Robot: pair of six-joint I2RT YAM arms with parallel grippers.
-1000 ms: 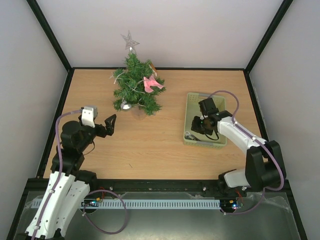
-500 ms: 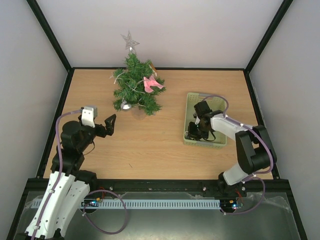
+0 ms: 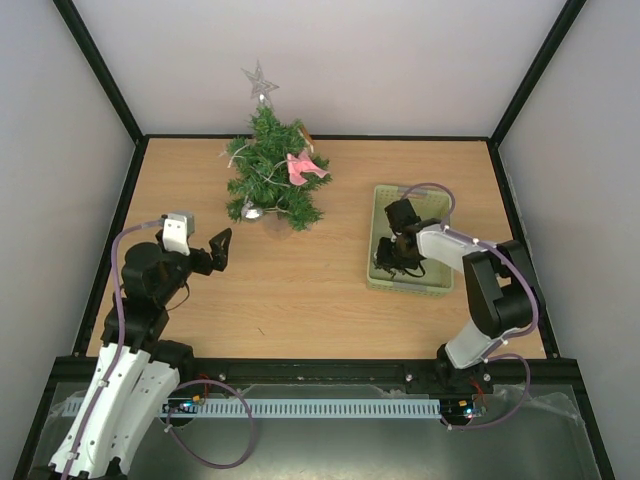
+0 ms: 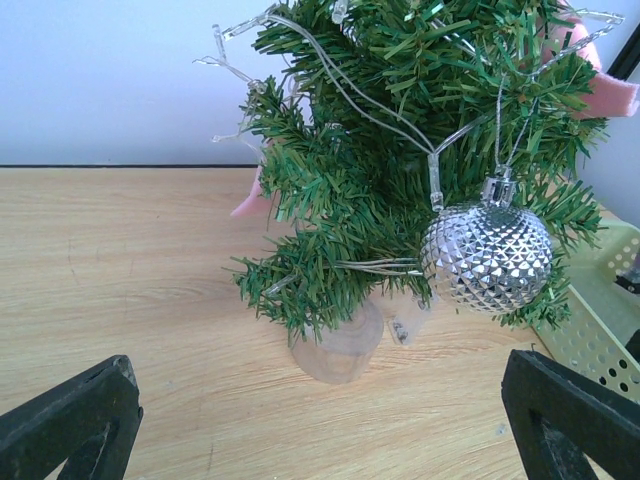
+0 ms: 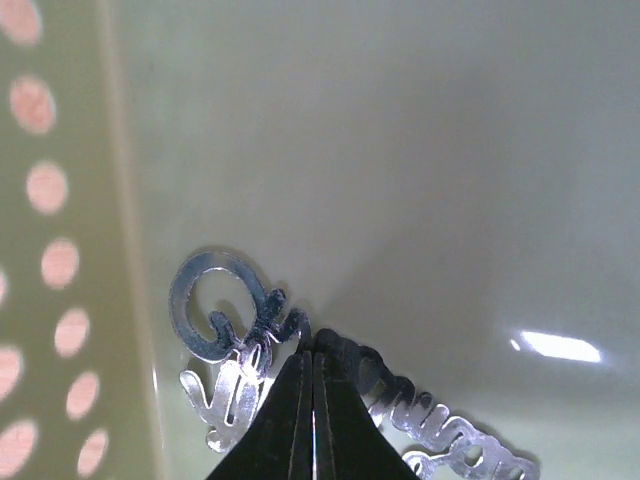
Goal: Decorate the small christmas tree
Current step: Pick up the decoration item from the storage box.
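Note:
The small christmas tree (image 3: 270, 180) stands at the back of the table on a clear plastic base, wearing a silver star (image 3: 260, 82), a pink ornament (image 3: 303, 168), a light string and a silver ball (image 4: 487, 258). My left gripper (image 3: 222, 250) hangs open in front of the tree (image 4: 400, 120), nothing between its fingers. My right gripper (image 3: 392, 258) is down inside the pale green basket (image 3: 412, 290), shut. Its tips (image 5: 312, 350) touch a flat silver script ornament (image 5: 215, 300) lying on the basket floor; I cannot tell whether the ornament is pinched.
The basket's perforated wall (image 5: 60, 250) runs close by the right fingertips. The basket corner (image 4: 590, 330) shows just right of the tree in the left wrist view. Black frame posts and grey walls enclose the table.
My right arm has drawn in and lowered toward the basket's near-left corner with its gripper shut throughout. The left arm and the tree have not moved.

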